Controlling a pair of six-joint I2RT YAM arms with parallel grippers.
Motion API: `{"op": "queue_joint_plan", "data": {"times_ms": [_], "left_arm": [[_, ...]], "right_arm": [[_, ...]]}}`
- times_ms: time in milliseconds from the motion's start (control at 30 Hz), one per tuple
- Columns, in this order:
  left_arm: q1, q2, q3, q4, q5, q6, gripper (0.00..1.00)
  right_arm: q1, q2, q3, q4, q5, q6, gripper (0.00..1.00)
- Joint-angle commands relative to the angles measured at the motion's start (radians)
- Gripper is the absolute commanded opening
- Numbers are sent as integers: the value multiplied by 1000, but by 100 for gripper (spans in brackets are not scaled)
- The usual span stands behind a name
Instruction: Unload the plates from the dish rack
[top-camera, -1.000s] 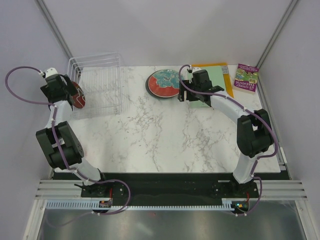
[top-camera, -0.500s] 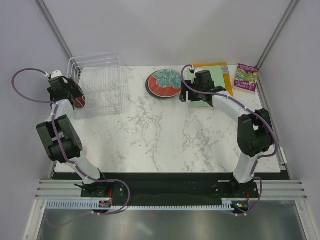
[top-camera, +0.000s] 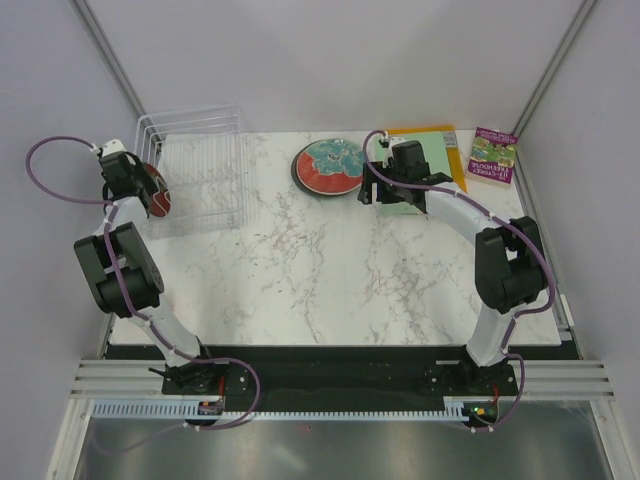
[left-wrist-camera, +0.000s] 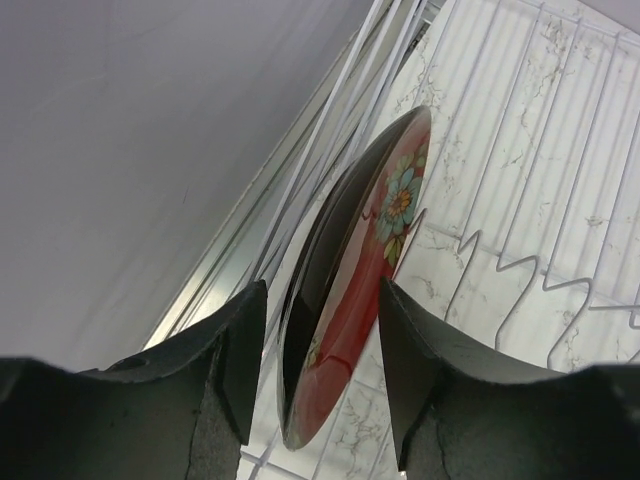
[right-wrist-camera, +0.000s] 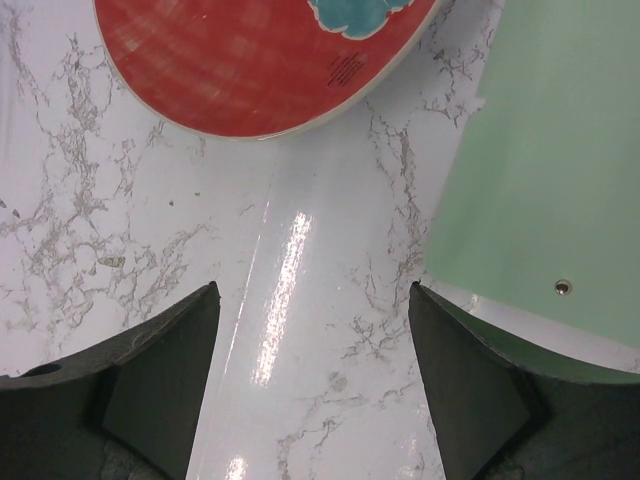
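Observation:
A red plate (left-wrist-camera: 370, 240) with a blue flower and a dark back stands on edge at the left end of the white wire dish rack (top-camera: 200, 170). My left gripper (left-wrist-camera: 320, 300) straddles its lower rim, open, with a small gap on each side. The same plate (top-camera: 155, 197) and the left gripper (top-camera: 140, 188) show in the top view. Another red plate (top-camera: 328, 166) with a teal pattern lies flat on the table, a dark rim showing under it. My right gripper (right-wrist-camera: 315, 300) hangs open over bare marble just in front of that plate (right-wrist-camera: 250, 60).
A light-green mat (right-wrist-camera: 550, 150) lies right of the right gripper, on an orange sheet (top-camera: 458, 150) at the back. A purple book (top-camera: 492, 155) sits at the back right corner. The rack's wire slots (left-wrist-camera: 497, 262) stand right of the held-between plate. Side walls are close.
The left gripper has moved in over the plate's edge and its jaws have narrowed around it. The right gripper stayed almost still.

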Motion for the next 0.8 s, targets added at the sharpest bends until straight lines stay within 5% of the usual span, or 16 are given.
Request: {"op": "queue_joint_plan", "data": {"times_ms": [0, 500, 767], "left_arm": [[6, 27, -1, 102, -13, -21, 52], [0, -25, -46, 199, 10, 3, 5], [-35, -49, -7, 175, -8, 43, 2]], "right_arm": [[-6, 24, -1, 30, -20, -3, 83], [-6, 50, 4, 36, -43, 5, 83], [-6, 54, 4, 38, -43, 7, 83]]}}
